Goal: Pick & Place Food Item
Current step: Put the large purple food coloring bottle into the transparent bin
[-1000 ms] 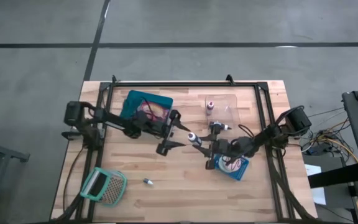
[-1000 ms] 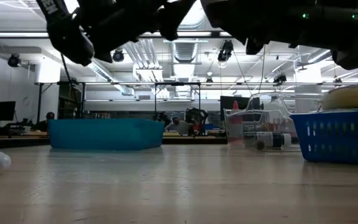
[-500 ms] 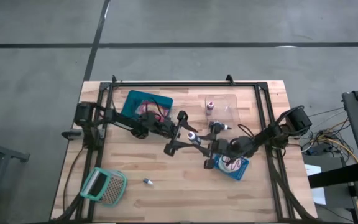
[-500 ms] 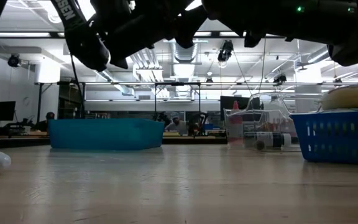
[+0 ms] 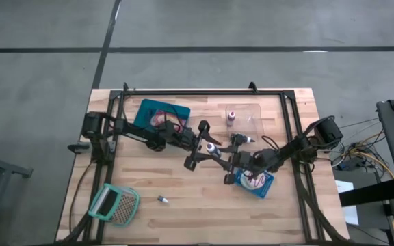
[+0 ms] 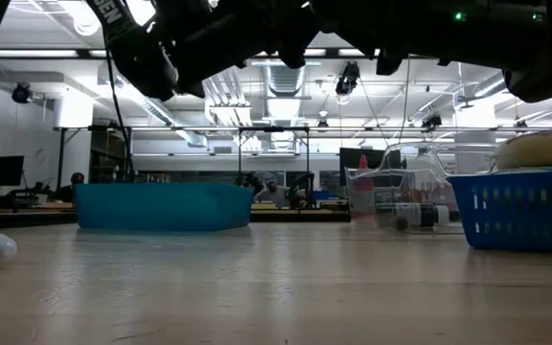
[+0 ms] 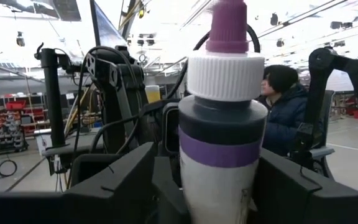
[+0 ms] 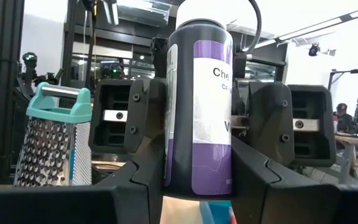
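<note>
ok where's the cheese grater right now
In the high view the cheese grater lies at the table's front-left corner, near the left arm's base, with a small bottle beside it.

Both arms are cut off by the low view's top edge, and of the grippers only the right one's fingers show there. The bottle [image 7: 224,134] fills the left wrist view and runs off its bottom edge; behind it a person [image 7: 283,109] is half hidden by it. In the right wrist view the bottle's label curves out of sight round the bottle's side, leaving only fragments of words. The small object [image 5: 162,199] lying near the grater [image 5: 114,204] is too small to identify from above. The blue basket [image 6: 518,210] is cut by the low view's right edge.
</note>
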Motion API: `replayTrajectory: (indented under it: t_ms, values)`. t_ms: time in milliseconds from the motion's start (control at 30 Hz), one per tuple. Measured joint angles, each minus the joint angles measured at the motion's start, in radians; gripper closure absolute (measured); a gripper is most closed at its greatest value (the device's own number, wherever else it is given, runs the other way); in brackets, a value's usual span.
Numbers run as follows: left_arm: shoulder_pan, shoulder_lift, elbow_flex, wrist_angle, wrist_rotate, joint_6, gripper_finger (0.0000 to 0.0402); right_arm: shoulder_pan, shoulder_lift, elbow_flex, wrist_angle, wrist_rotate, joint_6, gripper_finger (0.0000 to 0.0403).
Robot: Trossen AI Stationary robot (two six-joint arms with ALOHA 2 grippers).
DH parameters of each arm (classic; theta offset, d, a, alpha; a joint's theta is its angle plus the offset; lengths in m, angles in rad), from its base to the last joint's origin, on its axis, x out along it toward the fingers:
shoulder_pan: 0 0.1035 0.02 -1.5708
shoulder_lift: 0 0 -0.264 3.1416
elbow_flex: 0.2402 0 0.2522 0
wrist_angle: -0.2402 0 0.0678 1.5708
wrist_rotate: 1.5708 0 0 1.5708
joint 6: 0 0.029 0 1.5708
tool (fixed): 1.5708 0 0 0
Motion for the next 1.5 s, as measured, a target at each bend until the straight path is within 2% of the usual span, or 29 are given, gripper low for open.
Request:
replayTrajectory:
  t_ms: [167,400,767,1033,1133,1233,1367,1500]
  values:
    - [-0.001,0.000,0.012,-0.022,0.001,0.001,0.0200,0.000,0.000,0.000,0.000,0.003,0.010,0.0282]
    - [-0.001,0.000,0.010,-0.053,0.004,0.047,0.0302,0.000,0.001,-0.002,-0.005,0.022,0.015,0.0284]
    - [-0.001,0.000,0.007,-0.075,0.001,0.068,0.0305,0.000,0.001,-0.009,-0.015,0.040,0.014,0.0286]
    - [0.010,0.000,0.004,-0.118,-0.003,0.068,0.0310,0.007,0.002,-0.020,-0.058,0.045,0.054,0.0186]
    - [0.018,-0.002,0.004,-0.160,0.004,0.069,0.0311,0.021,0.002,-0.026,-0.087,0.058,0.066,0.0174]
    - [0.025,-0.003,0.004,-0.211,0.014,0.079,0.0312,0.048,-0.011,-0.027,-0.137,0.134,0.053,0.0172]
    - [0.033,-0.004,0.004,-0.269,0.039,0.092,0.0313,0.086,-0.077,-0.021,-0.305,0.200,0.056,0.0180]
    - [0.036,-0.004,0.004,-0.307,0.042,0.115,0.0313,0.106,-0.200,0.012,-0.627,0.229,0.146,0.0187]
